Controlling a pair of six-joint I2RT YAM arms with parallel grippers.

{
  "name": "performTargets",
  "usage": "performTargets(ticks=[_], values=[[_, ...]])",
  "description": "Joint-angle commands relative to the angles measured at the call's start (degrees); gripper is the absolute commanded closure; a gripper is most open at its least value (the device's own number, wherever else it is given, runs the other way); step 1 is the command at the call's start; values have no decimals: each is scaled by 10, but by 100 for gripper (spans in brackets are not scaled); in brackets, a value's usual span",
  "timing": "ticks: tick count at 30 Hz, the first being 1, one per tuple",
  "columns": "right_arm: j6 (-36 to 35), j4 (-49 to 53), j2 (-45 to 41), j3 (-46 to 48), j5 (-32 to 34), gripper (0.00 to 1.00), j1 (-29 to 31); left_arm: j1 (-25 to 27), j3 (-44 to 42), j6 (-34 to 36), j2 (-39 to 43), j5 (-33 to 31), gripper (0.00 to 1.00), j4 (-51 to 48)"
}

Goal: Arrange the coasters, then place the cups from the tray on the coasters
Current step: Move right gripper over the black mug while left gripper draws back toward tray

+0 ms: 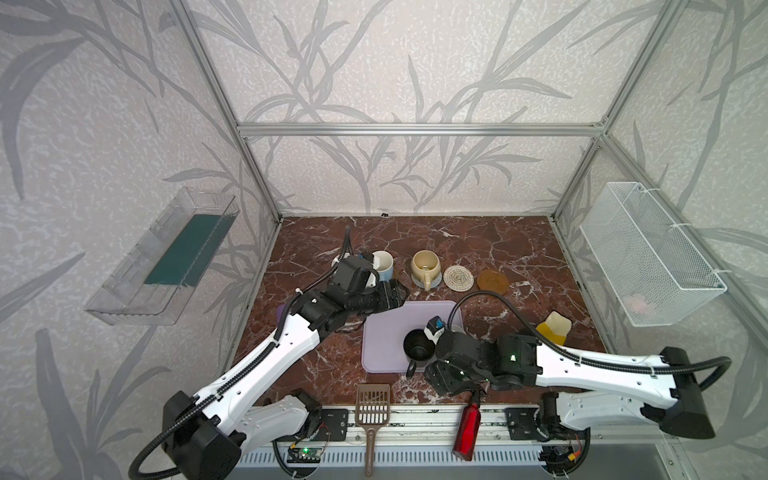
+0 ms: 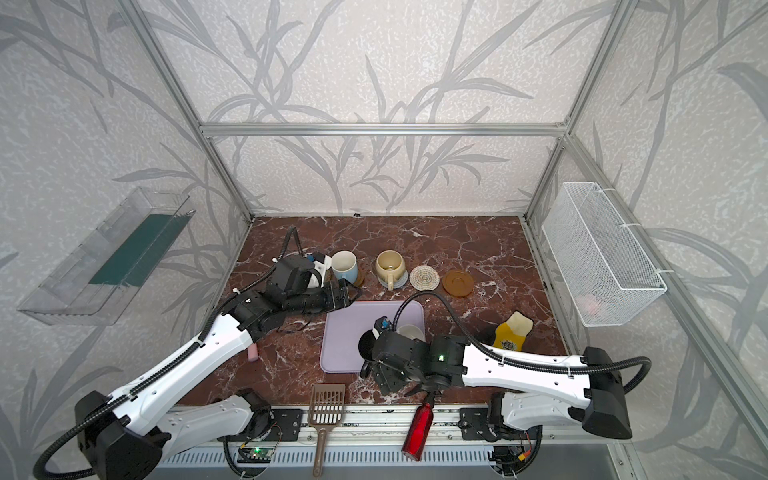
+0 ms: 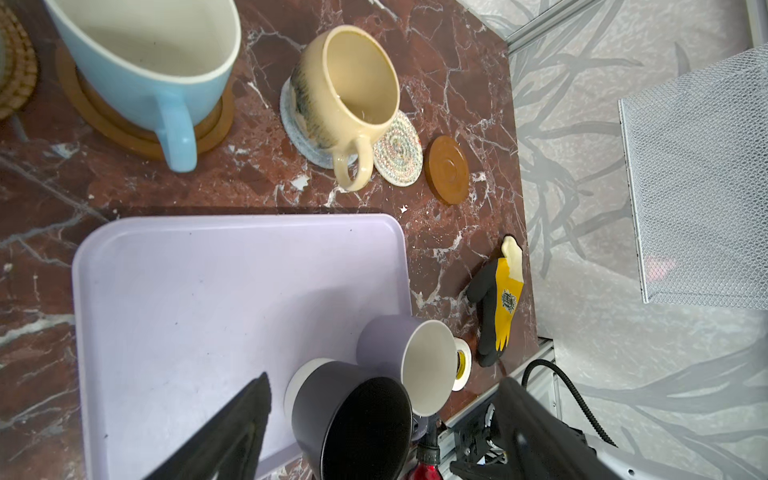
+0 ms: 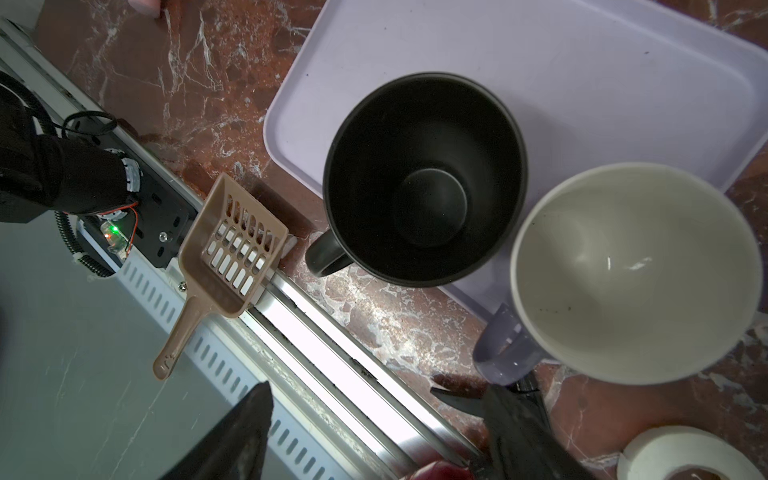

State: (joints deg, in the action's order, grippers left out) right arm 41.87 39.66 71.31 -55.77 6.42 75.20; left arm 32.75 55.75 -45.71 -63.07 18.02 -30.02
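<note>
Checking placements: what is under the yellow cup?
A grey-blue coaster lies under the yellow cup. Only its edge shows on one side; the cup covers the rest.

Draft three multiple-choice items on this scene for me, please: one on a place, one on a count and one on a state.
1. How many mugs stand on the tray? A one; B two; C four.
2. The cream-yellow mug stands: A on the tray; B on the grey-blue coaster; C in mid-air.
3. The spiral coaster is: A bare; B under a mug; C folded.
Key: 1 B, the black mug and lavender mug are there; 2 B, the coaster shows under its base; 3 A, its whole weave shows.
</note>
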Motion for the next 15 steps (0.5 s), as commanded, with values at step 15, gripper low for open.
performTargets(ticks=[15], values=[[37, 0, 143, -93, 32, 19, 27, -19, -57, 35, 56, -28, 15, -95]])
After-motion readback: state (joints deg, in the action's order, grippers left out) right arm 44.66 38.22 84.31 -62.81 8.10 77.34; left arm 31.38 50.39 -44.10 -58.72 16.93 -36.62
